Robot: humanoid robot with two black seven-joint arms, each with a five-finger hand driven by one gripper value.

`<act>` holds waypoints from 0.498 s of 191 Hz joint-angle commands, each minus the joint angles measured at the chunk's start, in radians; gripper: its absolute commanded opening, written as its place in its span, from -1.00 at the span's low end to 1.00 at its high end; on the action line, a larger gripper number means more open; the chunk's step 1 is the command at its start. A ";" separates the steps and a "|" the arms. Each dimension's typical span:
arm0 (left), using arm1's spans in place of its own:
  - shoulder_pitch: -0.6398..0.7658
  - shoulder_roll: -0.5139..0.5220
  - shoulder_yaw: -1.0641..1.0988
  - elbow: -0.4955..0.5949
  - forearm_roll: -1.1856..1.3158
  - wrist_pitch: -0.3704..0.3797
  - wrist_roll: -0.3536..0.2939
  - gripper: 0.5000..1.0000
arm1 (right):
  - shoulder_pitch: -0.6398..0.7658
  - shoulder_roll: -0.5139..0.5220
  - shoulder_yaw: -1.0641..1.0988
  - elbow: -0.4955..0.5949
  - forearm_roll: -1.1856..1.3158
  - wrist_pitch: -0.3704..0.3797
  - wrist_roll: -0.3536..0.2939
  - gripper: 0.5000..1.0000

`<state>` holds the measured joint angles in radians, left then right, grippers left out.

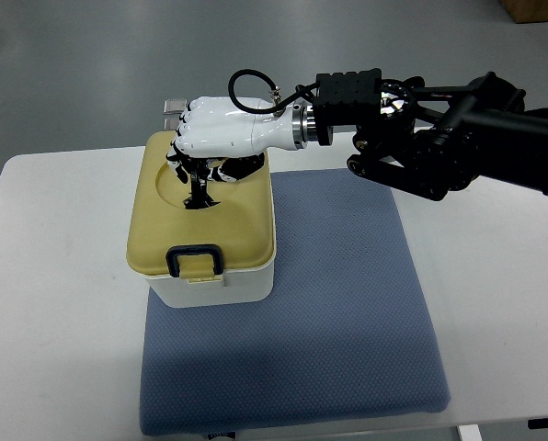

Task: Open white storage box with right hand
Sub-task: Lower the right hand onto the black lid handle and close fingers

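Observation:
The white storage box [215, 288] stands at the left edge of a blue mat, with its beige lid [246, 225] down. A black latch [194, 260] sits at the lid's near edge. My right hand [197, 176], white with dark fingers, comes in from the right and hangs over the far half of the lid. Its fingers are curled down into the round recess [168, 188] in the lid top and close on the lid there. What they hold inside the recess is hidden by the hand. The left arm is out of view.
The blue padded mat [329, 303] covers the middle of the white table [62, 276]. My right forearm [458, 138], black with cables, crosses above the mat's far right corner. Grey floor lies beyond the table's far edge.

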<state>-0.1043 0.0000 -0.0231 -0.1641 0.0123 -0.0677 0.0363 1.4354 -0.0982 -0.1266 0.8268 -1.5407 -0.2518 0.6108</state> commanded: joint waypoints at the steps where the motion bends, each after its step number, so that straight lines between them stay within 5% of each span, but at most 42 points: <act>1: 0.000 0.000 0.000 0.000 0.000 -0.001 0.001 1.00 | -0.004 -0.002 -0.001 0.000 0.001 -0.009 0.000 -1.00; 95: 0.000 0.000 0.000 -0.002 0.000 0.000 -0.001 1.00 | 0.000 -0.003 0.001 0.003 0.001 -0.063 0.000 -1.00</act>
<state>-0.1043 0.0000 -0.0230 -0.1641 0.0123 -0.0679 0.0363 1.4313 -0.0997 -0.1259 0.8296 -1.5401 -0.3116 0.6109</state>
